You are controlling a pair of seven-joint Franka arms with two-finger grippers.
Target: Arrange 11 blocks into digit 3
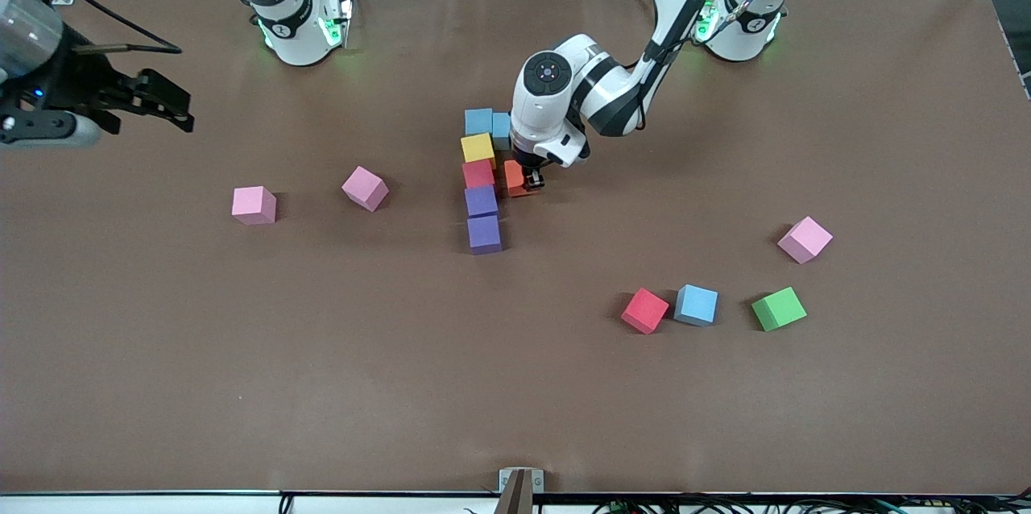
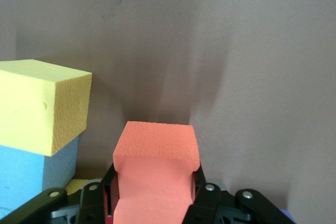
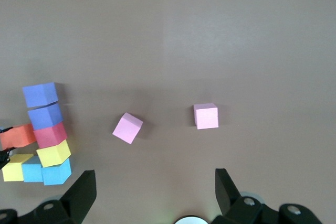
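Observation:
My left gripper (image 1: pixel 532 180) is shut on the orange block (image 1: pixel 513 176), low at the table beside a red block (image 1: pixel 478 173), toward the left arm's end. The orange block fills the jaws in the left wrist view (image 2: pixel 155 156). The red block sits in a column: light blue (image 1: pixel 478 121), yellow (image 1: pixel 478 148), red, purple (image 1: pixel 482 200), purple (image 1: pixel 484 234). A second light blue block (image 1: pixel 502 130) adjoins the first. The right wrist view shows another yellow block (image 3: pixel 16 167) beside it. My right gripper (image 1: pixel 184 113) waits open and empty, raised at the right arm's end.
Loose red (image 1: pixel 644 310), light blue (image 1: pixel 696 304) and green (image 1: pixel 778 308) blocks lie nearer the front camera toward the left arm's end, with a pink cube (image 1: pixel 805 239) close by. Two pink cubes (image 1: pixel 365 188) (image 1: pixel 254 205) lie toward the right arm's end.

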